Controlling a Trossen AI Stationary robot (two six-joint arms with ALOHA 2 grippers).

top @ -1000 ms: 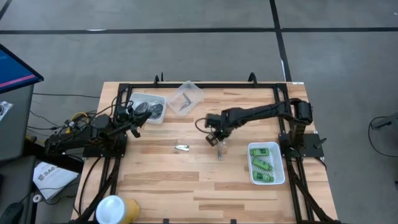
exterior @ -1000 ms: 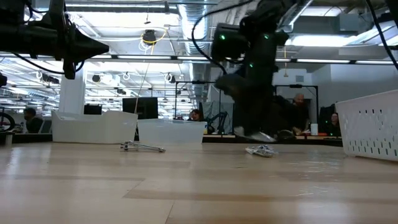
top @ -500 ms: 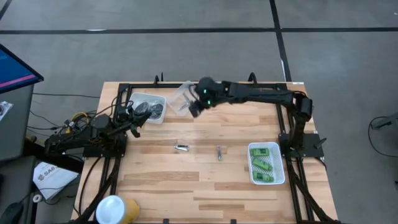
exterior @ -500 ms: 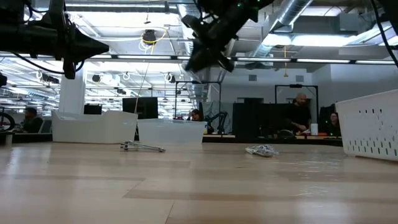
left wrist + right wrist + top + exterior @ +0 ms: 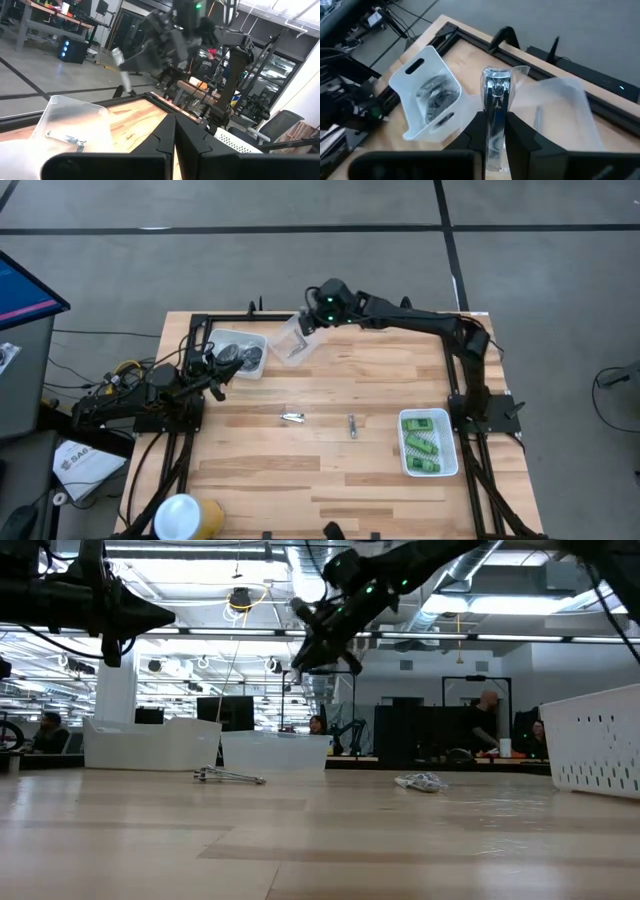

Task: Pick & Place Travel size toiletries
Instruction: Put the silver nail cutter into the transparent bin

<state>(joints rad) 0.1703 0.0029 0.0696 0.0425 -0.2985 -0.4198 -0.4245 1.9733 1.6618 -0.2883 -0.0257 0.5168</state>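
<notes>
My right gripper [image 5: 312, 320] hangs high over the clear plastic tub [image 5: 298, 338] near the far edge, shut on a small silver metal tool [image 5: 495, 97]. The tub [image 5: 560, 107] holds another silver tool [image 5: 537, 117]. Two more silver tools [image 5: 292, 417] [image 5: 352, 425] lie flat on the table's middle. Dark grey round jars [image 5: 240, 355] sit in a white basket [image 5: 222, 340] left of the tub. Green bottles [image 5: 424, 442] lie in the white mesh basket [image 5: 446, 462] on the right. My left gripper [image 5: 174, 137] waits, shut, at the table's left. My right gripper pinches the silver tool between its two fingers [image 5: 520, 135]. The tool's free end [image 5: 496, 82] sticks out ahead of the fingertips, lying along them. The tool [image 5: 120, 62] is lifted clear and slants downward above the clear tub.
The black frame rail [image 5: 330, 317] runs along the far edge just behind the tub. A yellow-and-white object [image 5: 188, 517] sits at the near left corner. Bare wood [image 5: 300, 470] spans the near half of the table. People and desks show in the room beyond.
My right gripper has risen from low over the table's middle and swung toward the far edge and the left, arriving above the clear tub with the silver tool in its fingers. The two tools on the table and the left arm have stayed put.
</notes>
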